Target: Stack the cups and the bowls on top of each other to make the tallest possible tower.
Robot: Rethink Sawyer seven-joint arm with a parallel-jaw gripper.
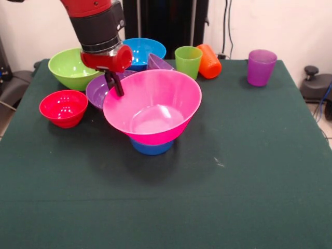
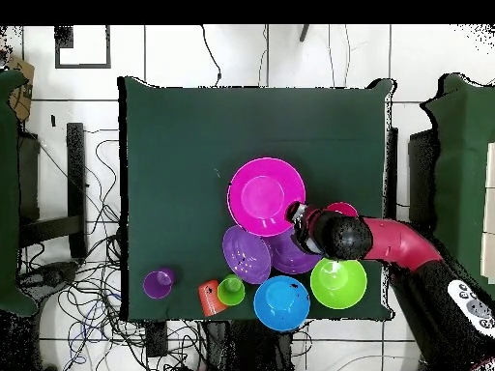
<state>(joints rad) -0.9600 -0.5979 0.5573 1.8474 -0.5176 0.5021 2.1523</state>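
A big pink bowl [image 1: 153, 106] [image 2: 266, 196] rests slightly tilted on a blue bowl [image 1: 151, 147] in the middle of the table. My gripper [image 1: 118, 89] [image 2: 298, 214] is at the pink bowl's far-left rim in the front view, its dark fingers shut on that rim. Around it stand a red bowl [image 1: 63, 107] [image 2: 340, 209], a lime green bowl [image 1: 72, 67] [image 2: 338, 283], a purple bowl [image 1: 97, 89] [image 2: 247, 254], a second, tipped purple bowl [image 1: 158, 63] [image 2: 288, 253] and another blue bowl [image 1: 142, 51] [image 2: 281, 301]. The green cup [image 1: 188, 61] [image 2: 230, 290] stands upright, the orange cup [image 1: 209, 61] [image 2: 209, 297] lies on its side, and the purple cup [image 1: 260, 67] [image 2: 159, 283] stands apart.
The dark green table [image 1: 259, 171] [image 2: 174, 145] carries everything in its far half in the front view. Cables lie on the floor beside the table in the overhead view.
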